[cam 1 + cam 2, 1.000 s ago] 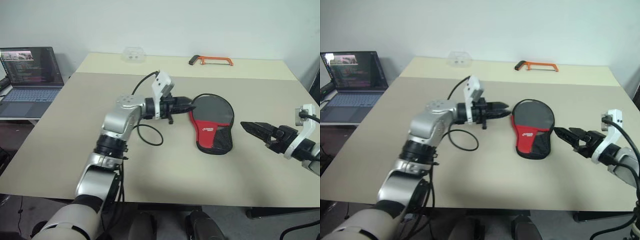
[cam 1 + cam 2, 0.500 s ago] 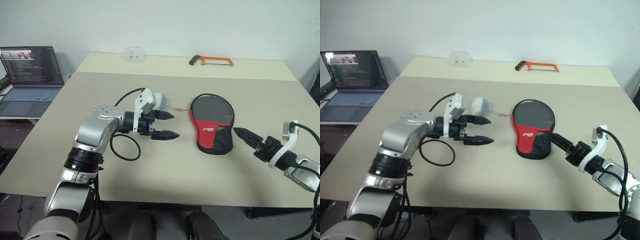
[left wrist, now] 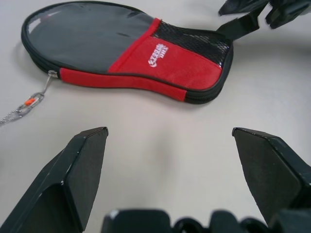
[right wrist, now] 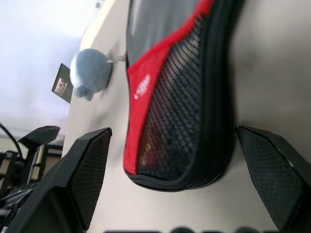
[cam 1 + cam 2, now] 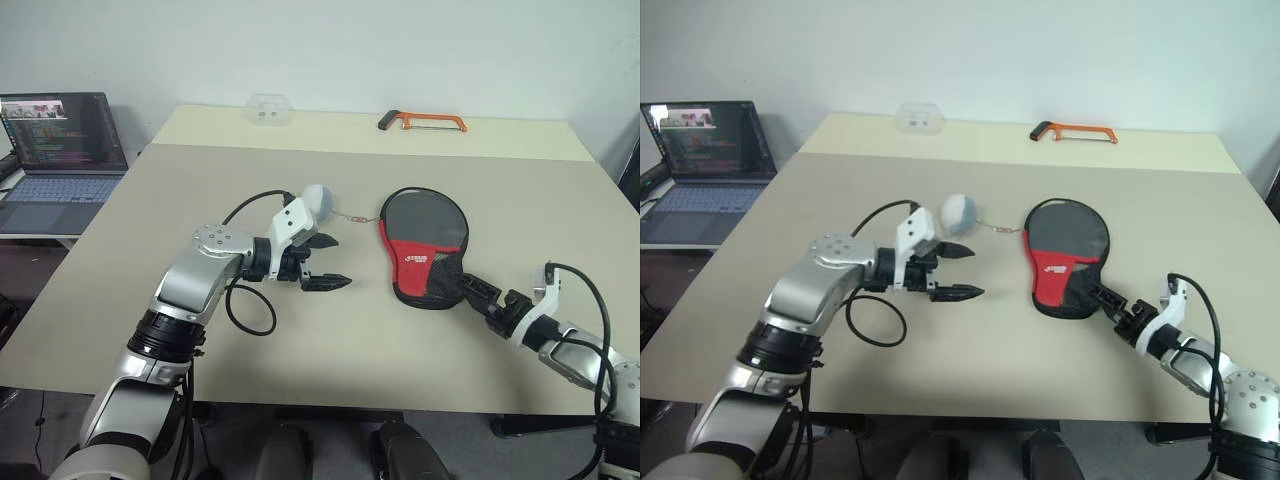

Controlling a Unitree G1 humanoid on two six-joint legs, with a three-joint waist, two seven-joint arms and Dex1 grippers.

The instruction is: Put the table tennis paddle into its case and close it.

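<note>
Lying flat: case [image 5: 425,245] | between left gripper [image 5: 325,262], right gripper [image 5: 462,283]

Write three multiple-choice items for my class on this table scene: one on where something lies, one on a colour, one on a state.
1. Where does the hacksaw lie?
A. Near the table's far edge
B. Inside the case
C. Under the laptop

2. What colour is the panel with the white logo on the case?
A. Blue
B. Red
C. Yellow

3. How does the left pincer stand?
A. Shut on the fluffy ball
B. Shut on the case
C. Open, holding nothing

Answers:
1. A, it sits beyond the case, close to the wall.
2. B, the band across the case is red.
3. C, its fingers are spread apart, with the fluffy ball lying free beside it.
</note>
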